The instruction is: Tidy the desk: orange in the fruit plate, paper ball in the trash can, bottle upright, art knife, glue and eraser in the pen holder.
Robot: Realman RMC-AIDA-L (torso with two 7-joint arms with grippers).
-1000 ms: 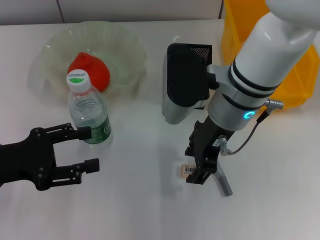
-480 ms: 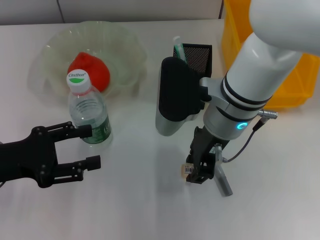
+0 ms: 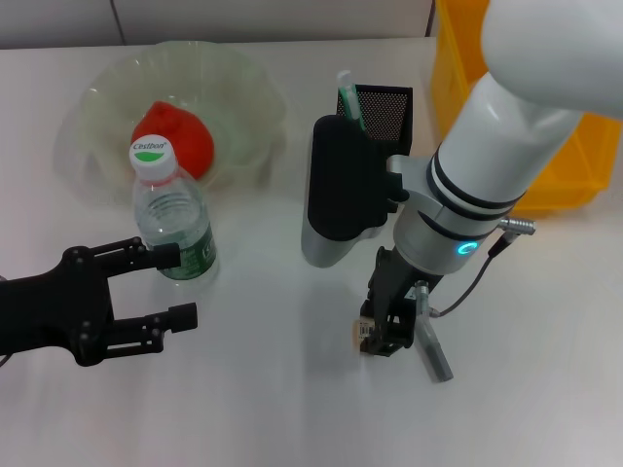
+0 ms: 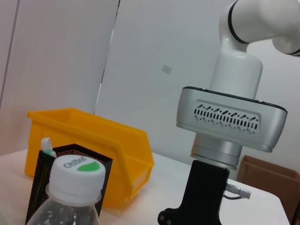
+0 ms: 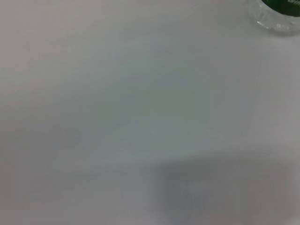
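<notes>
Fingers (image 3: 385, 342) of your right gripper (image 3: 387, 326) point down at the white surface (image 3: 273, 389), closed around the small eraser (image 3: 363, 332), which sits at their tips, touching or just above the surface; you cannot tell which. Just beside those fingers, on their outer side, lies the grey art knife (image 3: 431, 348). Beyond the gripper stands the black mesh pen holder (image 3: 384, 109), with a green-and-white glue stick (image 3: 347, 93) poking out of it, and a yellow bin (image 3: 545, 146) past that.

Your left gripper (image 3: 146, 288) has its fingers spread open, held well above the table near the upright bottle (image 3: 173, 219). Behind the bottle, the orange (image 3: 177, 139) rests in the clear fruit plate (image 3: 243, 88).
</notes>
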